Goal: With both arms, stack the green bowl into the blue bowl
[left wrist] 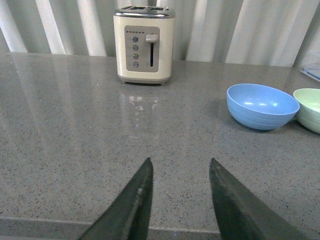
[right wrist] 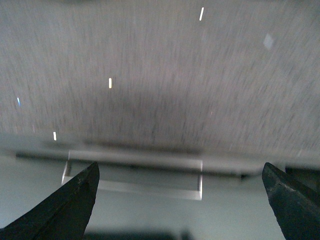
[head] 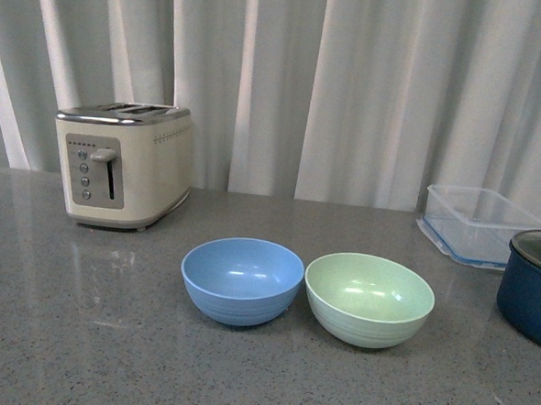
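Both empty: left gripper (left wrist: pixel 179 200) is being held apart low over the counter (left wrist: pixel 75 130); right gripper (right wrist: pixel 180 200) is being held wide apart, view blurred. Ahead, blue bowl (head: pixel 242 281) and green bowl (head: pixel 368 300) are sitting side by side, green being judged nearer the right gripper.

Cream toaster (head: pixel 124 164), clear container (head: pixel 479 223), navy pot (head: pixel 531 296)
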